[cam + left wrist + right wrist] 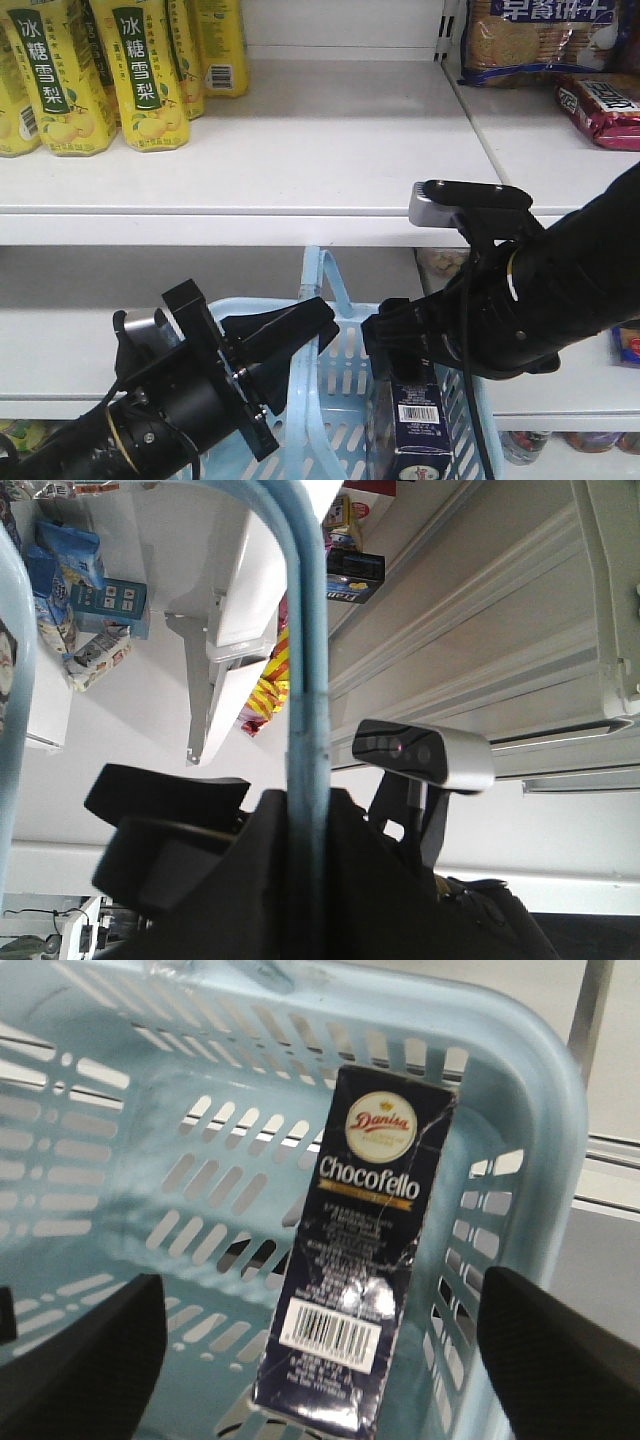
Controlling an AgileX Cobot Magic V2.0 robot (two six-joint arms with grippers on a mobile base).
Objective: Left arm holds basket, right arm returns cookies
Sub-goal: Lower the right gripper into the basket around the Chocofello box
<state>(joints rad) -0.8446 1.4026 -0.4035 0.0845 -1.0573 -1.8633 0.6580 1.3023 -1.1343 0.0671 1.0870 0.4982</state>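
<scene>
We see yellow drink cartons (100, 75) standing at the left of a white shelf (320, 150), with a blue biscuit bag (535, 40) and a red-wrapped pack (605, 108) on the neighbouring shelf (520, 135) at right.

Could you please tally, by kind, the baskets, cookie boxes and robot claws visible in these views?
Basket: 1
Cookie box: 1
Claws: 2, the left claw and the right claw
Total: 4
</scene>
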